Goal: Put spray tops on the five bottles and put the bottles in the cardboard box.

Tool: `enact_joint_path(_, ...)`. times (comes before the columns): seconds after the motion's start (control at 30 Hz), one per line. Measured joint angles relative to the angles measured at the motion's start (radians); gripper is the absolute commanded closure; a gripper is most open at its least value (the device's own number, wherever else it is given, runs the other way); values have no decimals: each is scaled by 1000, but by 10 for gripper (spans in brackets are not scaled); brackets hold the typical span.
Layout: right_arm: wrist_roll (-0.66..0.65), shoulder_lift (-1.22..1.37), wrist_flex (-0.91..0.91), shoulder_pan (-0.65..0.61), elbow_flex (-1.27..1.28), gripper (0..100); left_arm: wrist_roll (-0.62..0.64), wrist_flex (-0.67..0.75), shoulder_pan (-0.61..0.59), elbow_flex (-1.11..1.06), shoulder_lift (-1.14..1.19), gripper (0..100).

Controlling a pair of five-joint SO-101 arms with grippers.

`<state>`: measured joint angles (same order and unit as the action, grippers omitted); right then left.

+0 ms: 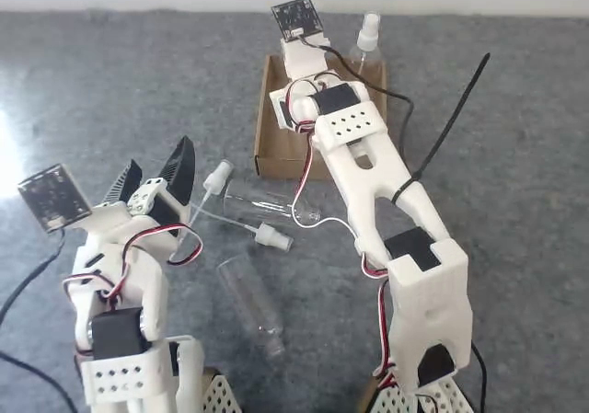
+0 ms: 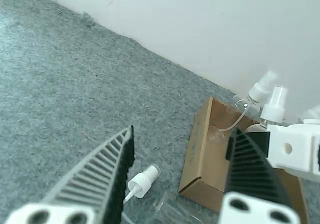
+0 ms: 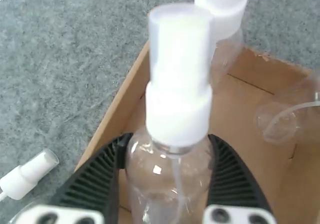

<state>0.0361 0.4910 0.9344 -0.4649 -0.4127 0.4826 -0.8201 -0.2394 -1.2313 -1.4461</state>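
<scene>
My right gripper (image 3: 167, 149) is shut on a clear bottle (image 3: 170, 179) with a white spray top (image 3: 179, 74), held upright over the cardboard box (image 3: 118, 109). A second capped bottle (image 3: 223, 14) stands at the box's far side, and that bottle (image 1: 367, 47) rises past the right arm. Two clear bottles without tops lie on the carpet: one (image 1: 267, 203) in front of the box, one (image 1: 250, 295) nearer the arm bases. Two loose spray tops (image 1: 219, 176) (image 1: 274, 238) lie beside them. My left gripper (image 1: 158, 155) stands open and empty left of the spray tops.
The cardboard box (image 1: 273, 163) sits at the back centre on grey carpet, near a white wall. A black cable tie (image 1: 451, 123) sticks out from the right arm. Open carpet lies to the far left and right.
</scene>
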Motion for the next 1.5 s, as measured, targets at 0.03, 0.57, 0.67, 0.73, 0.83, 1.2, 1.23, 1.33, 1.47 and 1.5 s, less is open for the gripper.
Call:
enact_joint_path(0.03,0,-14,11,2,0,881,0,0,0,0,0,721)
enact_joint_path(0.57,0,-164,130,-2,0,881,0,15,0,0,0,721)
enact_joint_path(0.67,0,-195,158,-3,0,881,0,15,0,0,0,721)
enact_joint_path(0.73,0,-226,186,-3,0,881,0,15,0,0,0,721)
enact_joint_path(0.83,0,-278,229,-3,0,884,0,15,0,0,0,721)
enact_joint_path(1.2,0,-422,387,-25,8,885,0,15,0,0,0,721)
enact_joint_path(1.23,0,-448,387,-38,28,885,0,15,0,0,0,721)
enact_joint_path(1.33,0,-551,347,-75,146,886,0,15,0,0,0,721)
enact_joint_path(1.47,0,-706,178,-78,376,886,0,15,0,0,0,721)
enact_joint_path(1.5,0,-746,121,-78,437,886,0,15,0,0,0,721)
